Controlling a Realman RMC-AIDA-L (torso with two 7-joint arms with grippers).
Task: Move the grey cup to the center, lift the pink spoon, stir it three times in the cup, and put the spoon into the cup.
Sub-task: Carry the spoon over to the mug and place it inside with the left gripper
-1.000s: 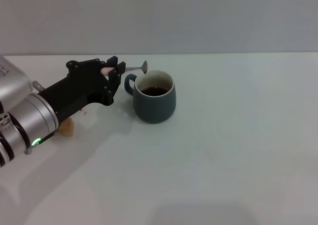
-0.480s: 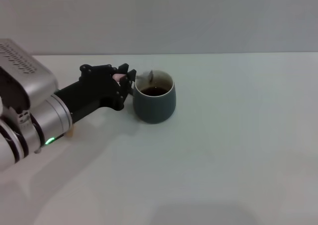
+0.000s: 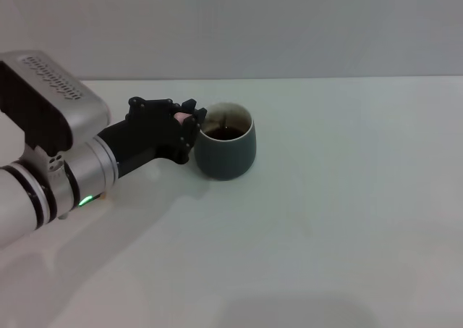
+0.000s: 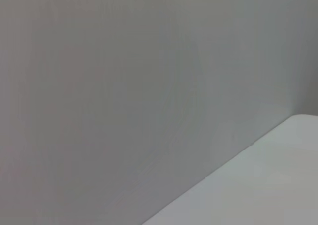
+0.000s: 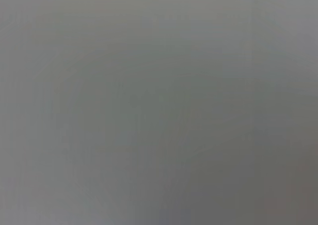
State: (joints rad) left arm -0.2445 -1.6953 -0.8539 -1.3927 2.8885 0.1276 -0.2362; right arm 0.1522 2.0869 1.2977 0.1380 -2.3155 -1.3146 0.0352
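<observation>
The grey cup (image 3: 226, 150) stands upright on the white table (image 3: 325, 212) in the head view, dark liquid inside. My left gripper (image 3: 189, 117) sits right against the cup's left rim, shut on the pink spoon (image 3: 181, 116). Only a bit of pink handle shows between the black fingers, and the spoon's metal end reaches over the rim into the cup. The cup's handle is hidden behind the gripper. The right gripper is out of view. The left wrist view shows only a grey wall and a strip of table, the right one only flat grey.
A small tan block (image 3: 101, 195) peeks out under my left forearm at the left. A grey wall runs along the table's far edge. White tabletop spreads to the right of the cup and in front of it.
My left gripper has moved right and down to the cup's rim. The spoon's bowl, earlier held above the cup, now dips inside it.
</observation>
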